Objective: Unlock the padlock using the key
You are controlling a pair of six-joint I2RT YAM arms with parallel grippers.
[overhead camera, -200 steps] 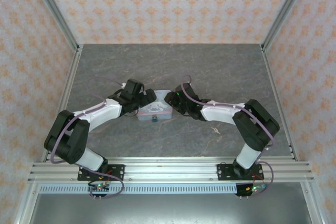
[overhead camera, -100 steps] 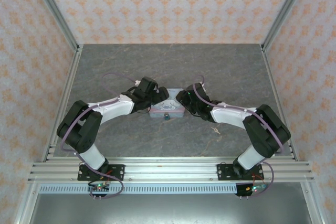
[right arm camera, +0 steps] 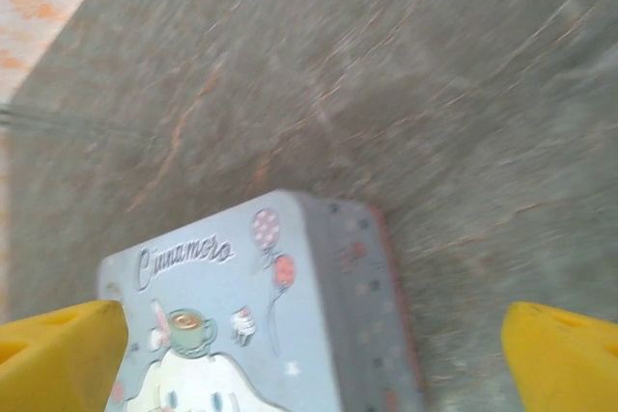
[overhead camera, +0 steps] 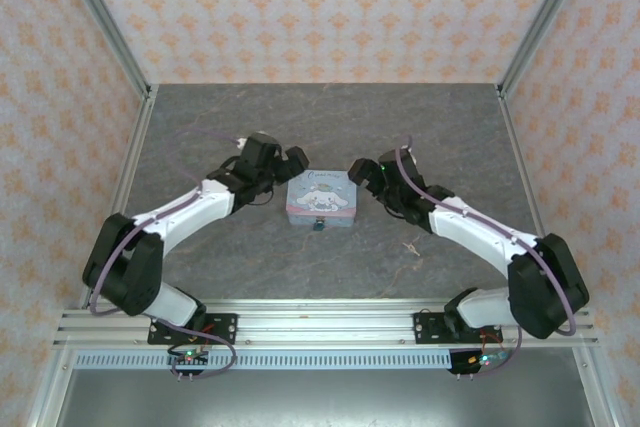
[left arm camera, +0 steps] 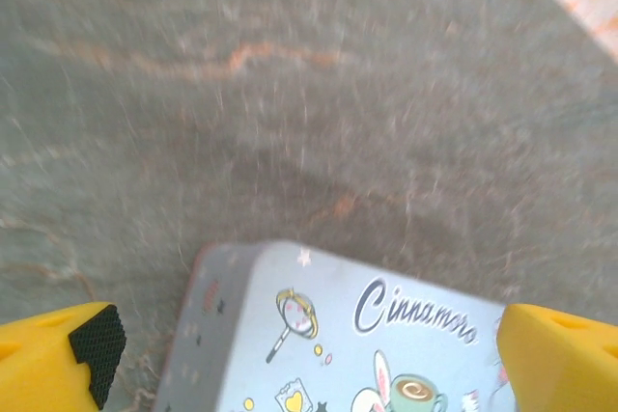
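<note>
From the top camera: a pastel cartoon tin (overhead camera: 320, 195) flat on the grey bench (overhead camera: 330, 117), placed between the two hands. Left hand (overhead camera: 285, 175) just beside the left wall of the tin, right hand (overhead camera: 363, 183) just beside the right wall, both pointing inward at it. Cannot tell from this height if any finger touches the tin. The padlock (overhead camera: 318, 225), very small and blue, at the near wall of the tin, so a little nearer to the arm bases than both hands and about midway between them. The key (overhead camera: 410, 246), thin and pale, alone on bare bench, nearer to the bases than the right hand and on its outer side, close to the right forearm, apart from the padlock and the tin. From the left wrist camera: left hand (left arm camera: 309, 359) released, with yellow fingers (left arm camera: 53, 364) spread far apart at the two lower corners and nothing grasped. Between them and slightly ahead, one corner of the tin (left arm camera: 328, 325) with the word "Cinnamoro" on the lid; beyond it blurred bench (left arm camera: 290, 94). From the right wrist camera: right hand (right arm camera: 309, 359) released in the same way, yellow fingers (right arm camera: 565, 359) wide apart and grasping nothing. Tin (right arm camera: 261, 315) between them, closer to the finger at the left of the picture, with balloons and a cup printed on the lid; beyond it bench (right arm camera: 386, 74).
</note>
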